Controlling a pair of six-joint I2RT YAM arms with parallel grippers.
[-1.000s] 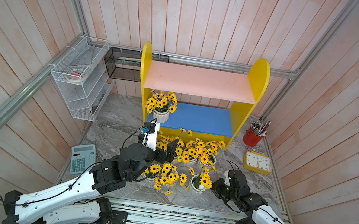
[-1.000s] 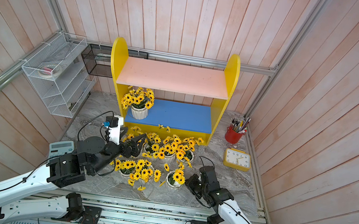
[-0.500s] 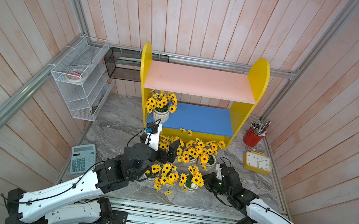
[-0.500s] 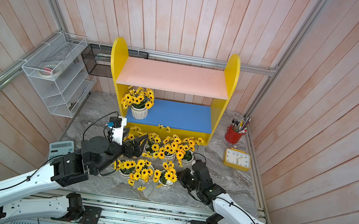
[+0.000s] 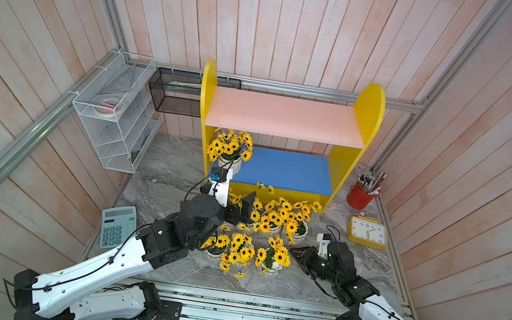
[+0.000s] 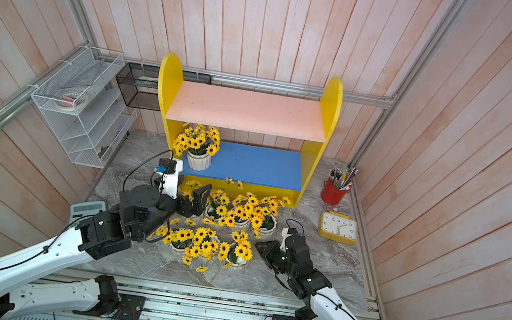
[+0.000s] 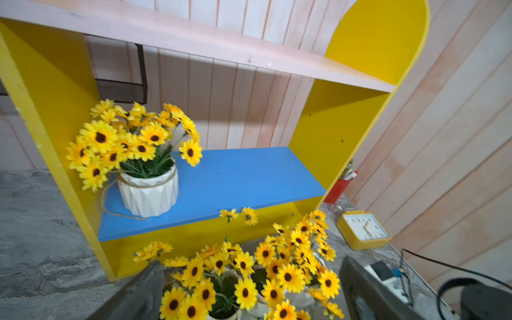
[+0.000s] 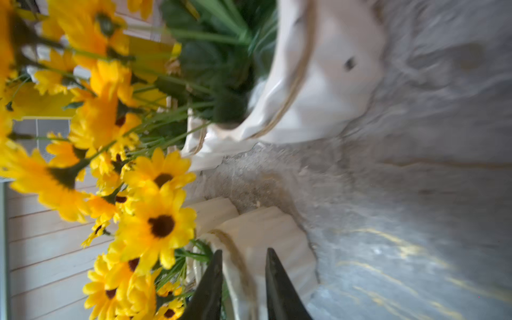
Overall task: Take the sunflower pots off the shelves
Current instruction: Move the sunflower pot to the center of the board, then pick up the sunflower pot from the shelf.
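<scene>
The shelves point(image 5: 285, 117) stand at the back, their pink board bare. One sunflower pot point(image 5: 229, 163) point(image 7: 148, 191) stays at the left end of the blue board point(image 7: 235, 177). Several sunflower pots point(image 5: 273, 217) crowd the table before the shelves, with more nearer me point(image 5: 215, 252). My left gripper point(image 5: 233, 204) point(image 7: 252, 299) hangs open over the cluster, just short of the shelf pot. My right gripper point(image 5: 294, 252) point(image 8: 243, 250) is at the front right pot point(image 5: 273, 264) point(image 8: 266, 230). It is open, its fingers parted either side of the twine rim. That pot stands on the table.
A red pencil cup point(image 5: 360, 196) and a yellow clock point(image 5: 368, 232) sit right of the shelves. A calculator point(image 5: 117, 226) lies at the left edge. A white wire rack point(image 5: 115, 117) and a black mesh basket point(image 5: 174, 95) hang on the walls. Flower heads point(image 5: 264, 187) from the table pots stick up before the blue board's front edge.
My right gripper slid its pot left to the front cluster, and its jaws have parted. My left gripper crept a little toward the shelves, still open.
</scene>
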